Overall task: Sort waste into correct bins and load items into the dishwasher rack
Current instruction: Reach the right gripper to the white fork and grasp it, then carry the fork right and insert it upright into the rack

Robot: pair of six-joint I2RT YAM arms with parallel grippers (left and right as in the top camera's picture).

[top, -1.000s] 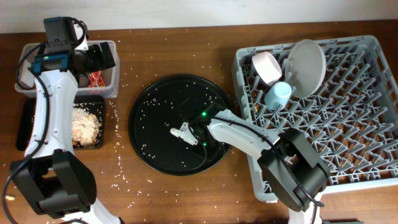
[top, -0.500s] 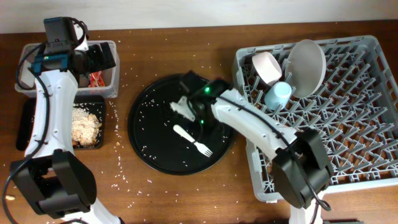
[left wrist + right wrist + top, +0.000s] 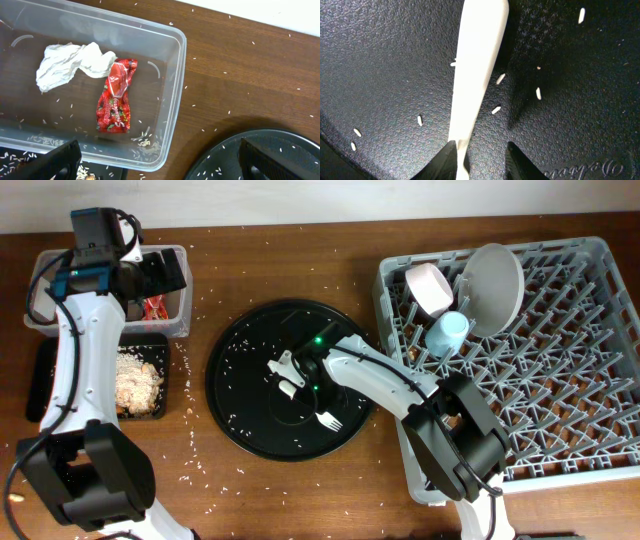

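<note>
Napkin (image 3: 67, 62) and red wrapper (image 3: 116, 96) lie touching in clear tub (image 3: 172, 90), rice grains (image 3: 145, 142) along near wall. Round black tray (image 3: 225, 155) just beside tub, on table (image 3: 240, 65) strewn with stray grains.

Around the white plastic fork (image 3: 318, 413) the large round black tray (image 3: 240, 410) is bare but for rice grains (image 3: 496, 109), leaving my right gripper (image 3: 481, 162) room either side. In the large square grey plastic rack (image 3: 560, 410), a small white bowl (image 3: 430, 288), light-blue cup (image 3: 447, 332) and grey-green round plate (image 3: 492, 285) crowd the far corner beside the tray; other pegs stand free.
</note>
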